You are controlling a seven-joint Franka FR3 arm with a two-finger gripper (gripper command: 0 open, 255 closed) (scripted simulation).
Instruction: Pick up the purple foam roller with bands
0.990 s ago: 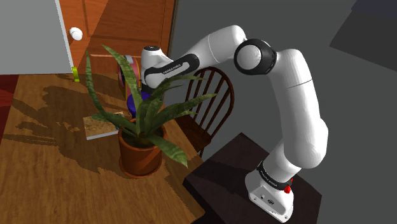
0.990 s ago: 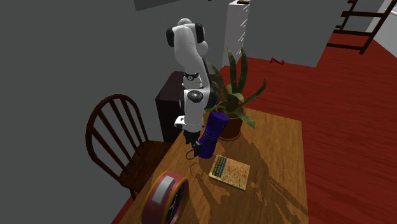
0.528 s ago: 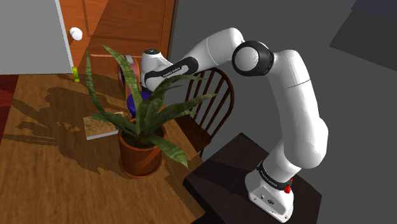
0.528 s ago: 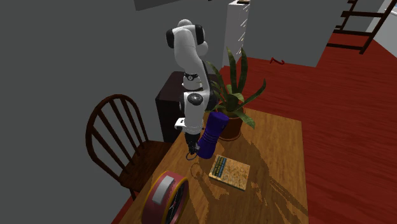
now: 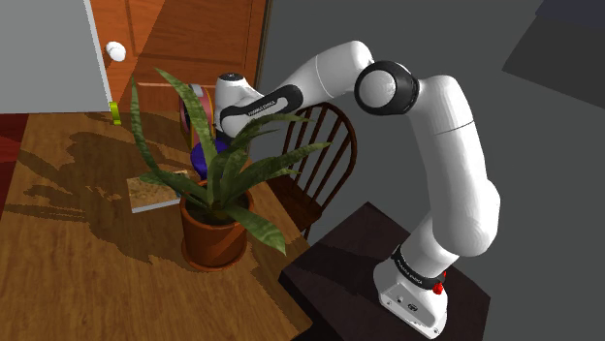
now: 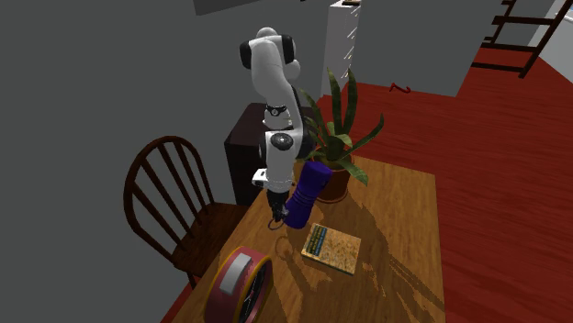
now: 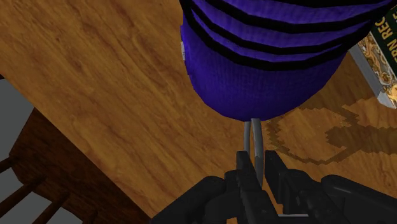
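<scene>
Tool [image 7: 256,167] pinched shut on thin grey loop [image 7: 252,139] at end of purple roller [image 7: 267,57] — I read that as gripped. Roller hangs just beyond fingertips, long axis tilted, seemingly clear of worktop [image 7: 95,76], book [image 7: 382,60] beside it — I'd lift straight up.

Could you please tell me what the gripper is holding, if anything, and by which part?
The gripper is shut on the thin grey loop at the end of the purple banded roller, not on its body.
</scene>
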